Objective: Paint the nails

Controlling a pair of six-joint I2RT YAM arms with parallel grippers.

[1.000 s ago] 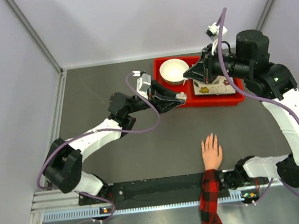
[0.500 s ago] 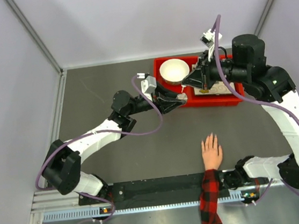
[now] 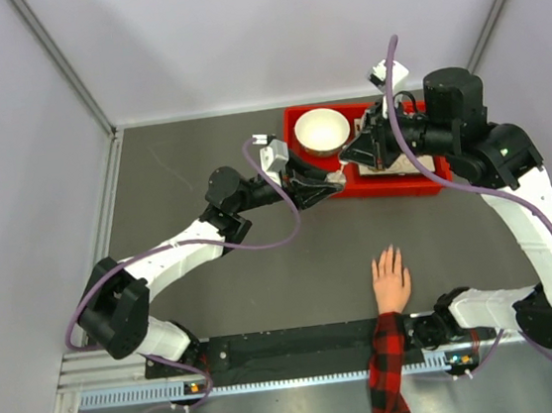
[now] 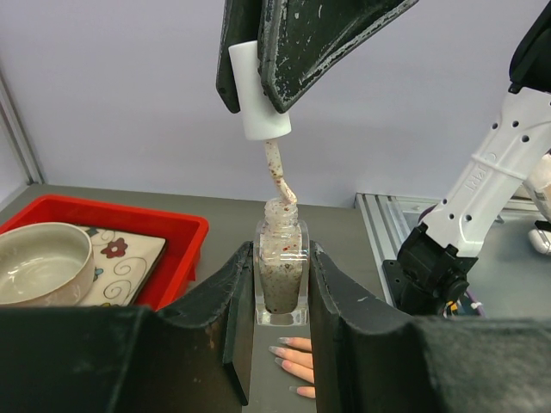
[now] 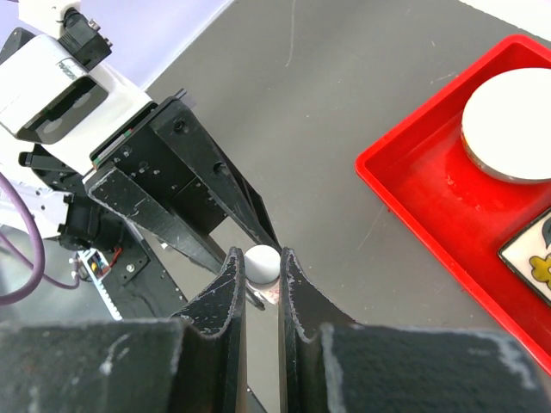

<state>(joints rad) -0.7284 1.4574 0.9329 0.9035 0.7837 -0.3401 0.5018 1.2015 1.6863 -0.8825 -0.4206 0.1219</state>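
Step in hand: loading the brush; no polish is on the nails yet.

Left end effector [image 3: 331, 185] is closed narrowly on the small glass polish bottle [image 4: 281, 280]. It holds the bottle upright above the desk [image 3: 265, 287], just off the near-left corner of the red tray [image 3: 414, 188].

Right end effector [image 3: 354, 150] is pinched tight on the white brush cap [image 4: 258, 99], directly over the bottle and above the tray's near wall. The brush stem [image 4: 275, 168] hangs from the cap, and its lower end bends at the bottle mouth. We think the bristles are at or just inside the neck, but the wrist view is too cluttered to be sure.

The person's hand [image 3: 391, 281] lies flat, fingers pointing toward the tray, well apart from it on the near side. The nails [image 4: 277, 351] show pale and bare beneath the bottle in the left wrist view.

Next move, as we judge it:
- Lift the brush clear of the neck without dragging the bottle.
- Carry it away from the tray to the fingertips.
- Lower gently onto one nail.

The targets are tiny, so the approach needs a slow, steady descent and a light touch.
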